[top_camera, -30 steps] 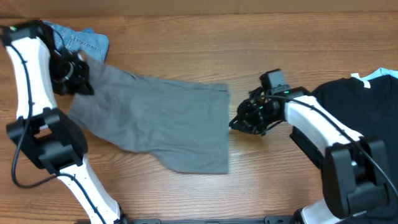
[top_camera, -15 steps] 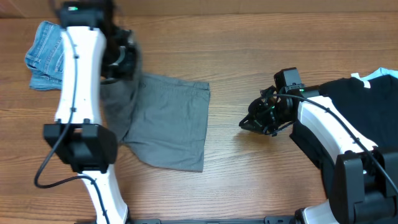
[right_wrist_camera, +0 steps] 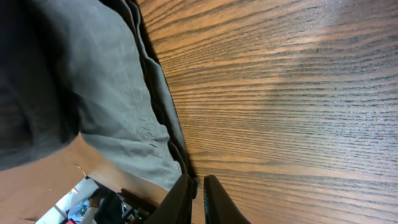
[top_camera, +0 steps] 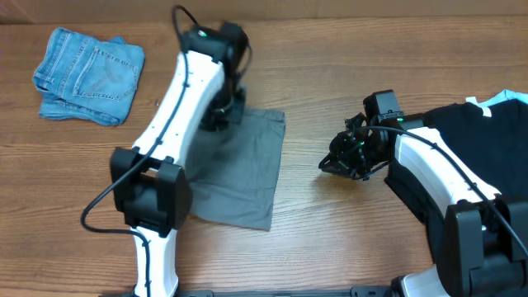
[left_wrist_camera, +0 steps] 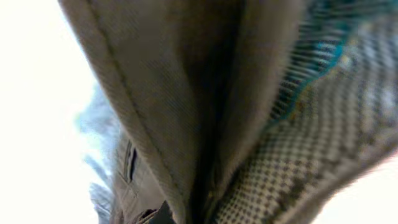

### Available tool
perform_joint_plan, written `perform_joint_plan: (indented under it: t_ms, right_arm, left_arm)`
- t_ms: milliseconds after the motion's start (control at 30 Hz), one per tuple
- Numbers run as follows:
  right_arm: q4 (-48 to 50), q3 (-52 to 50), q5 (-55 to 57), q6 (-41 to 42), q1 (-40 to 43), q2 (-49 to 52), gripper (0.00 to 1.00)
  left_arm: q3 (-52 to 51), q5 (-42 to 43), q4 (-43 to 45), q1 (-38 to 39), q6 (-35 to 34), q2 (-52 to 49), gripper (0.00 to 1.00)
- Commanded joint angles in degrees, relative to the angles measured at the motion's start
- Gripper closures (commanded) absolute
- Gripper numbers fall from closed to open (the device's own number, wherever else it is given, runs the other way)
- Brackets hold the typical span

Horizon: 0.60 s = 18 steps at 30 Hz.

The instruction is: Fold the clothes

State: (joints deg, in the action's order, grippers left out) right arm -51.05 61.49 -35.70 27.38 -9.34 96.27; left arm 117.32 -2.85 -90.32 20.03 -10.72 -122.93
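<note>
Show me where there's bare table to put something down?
Bare wood lies between the grey shorts and the right gripper, in front of the denim garment, and along the far edge. Crowded: the black T-shirt side, and over the shorts, where the left arm reaches.

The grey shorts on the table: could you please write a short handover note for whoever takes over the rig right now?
Left gripper: down at the far left corner of the shorts. Cloth fills its wrist view, so I cannot tell whether it is open or shut.
Right gripper: shut, empty, low over the bare table just right of the shorts.
Shorts: mid-table, lying as a flat rectangle, apparently folded over once.
Done: the first fold, it seems.
Left: free the left gripper, check the edges, probably one more fold.
Nearby, not part of the job: denim garment far left, black T-shirt at right.
</note>
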Motion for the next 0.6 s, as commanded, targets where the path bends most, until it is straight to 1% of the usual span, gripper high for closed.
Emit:
perform_joint_plan:
  t_ms: [0, 67, 100, 300, 400, 433, 500, 567]
  right_arm:
    - [0.1, 1.4, 0.3, -1.1, 0.3, -1.6, 0.88]
    - [0.1, 1.4, 0.3, -1.1, 0.3, -1.6, 0.86]
    - [0.2, 1.4, 0.3, -1.1, 0.3, -1.6, 0.83]
    - [-0.2, 1.4, 0.2, -2.5, 0.3, -1.6, 0.75]
    - [-0.1, 1.4, 0.0, -5.2, 0.3, -1.6, 0.71]
    - [0.4, 1.4, -0.2, -7.0, 0.3, -1.6, 0.69]
    - [1.5, 1.4, -2.0, -13.3, 0.0, -1.7, 0.65]
    - [2.1, 1.7, -5.7, -16.0, -0.5, -1.8, 0.63]
  left_arm:
    - [-3.7, 1.1, 0.4, 2.3, -3.7, -0.5, 0.69]
    - [-3.8, 1.2, -0.1, 3.0, -4.9, -0.5, 0.55]
    - [-3.7, 1.2, -0.2, 3.3, -5.2, -0.5, 0.01]
    - [1.4, -0.3, -5.2, 2.1, -4.3, -0.5, 0.0]
    - [5.3, -1.4, -6.5, 0.3, -2.9, 0.1, 0.0]
    - [6.2, -1.4, -6.5, -0.4, -2.5, 0.4, 0.0]
    - [7.6, -1.4, -6.5, -1.9, -1.8, 1.1, 0.0]
    - [8.3, -1.4, -6.5, -3.5, -0.3, 1.2, 0.0]
